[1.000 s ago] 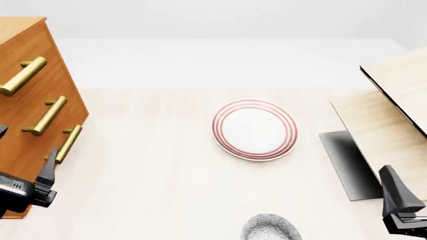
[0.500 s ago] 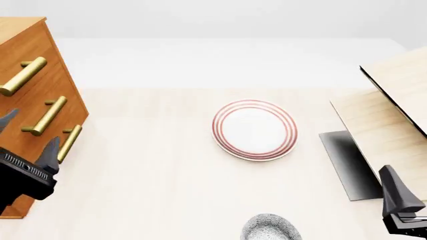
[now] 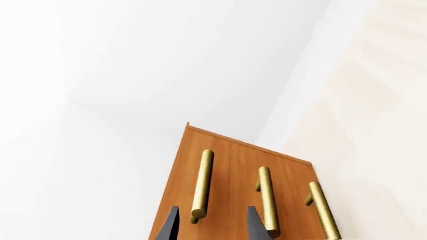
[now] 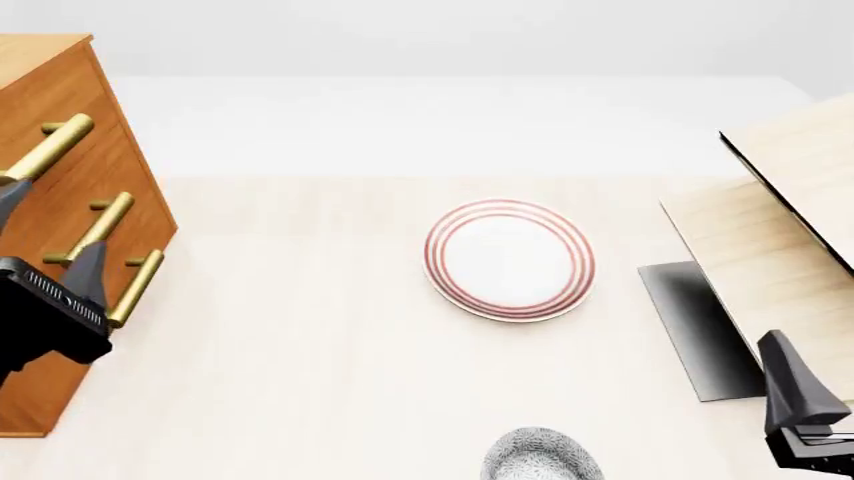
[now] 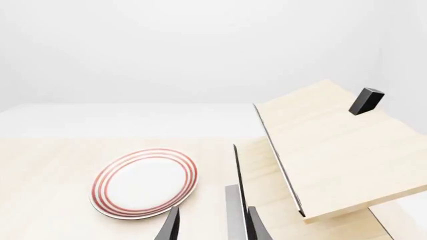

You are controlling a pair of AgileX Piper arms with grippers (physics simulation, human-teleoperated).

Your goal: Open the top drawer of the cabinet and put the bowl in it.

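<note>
Pale wood worktop (image 4: 334,380) spreads wide, and at its left edge stands the cabinet (image 4: 54,120), all three drawers shut. So we're at the opening step, with nothing pulled yet. Top drawer (image 3: 193,165) is the target, its brass handle (image 4: 48,148) running diagonally in the front view. Over on the right sits a light-wood structure (image 4: 787,200), out of play. Mid-worktop lies the red-ringed plate (image 4: 509,258), also not wanted. The bowl (image 4: 541,457) waits at the near edge, well apart from the cabinet.

Now the left end effector (image 4: 47,235): fingers spread, holding nothing, hanging in front of the cabinet face. From its wrist camera the fingertips frame the low end of the top handle. The right end effector (image 5: 210,225) idles near the structure, fingers parted, nothing between them.

Next move, I'd say: bring the left fingers around that top handle, not the middle one just beside it, close, then pull straight out.
</note>
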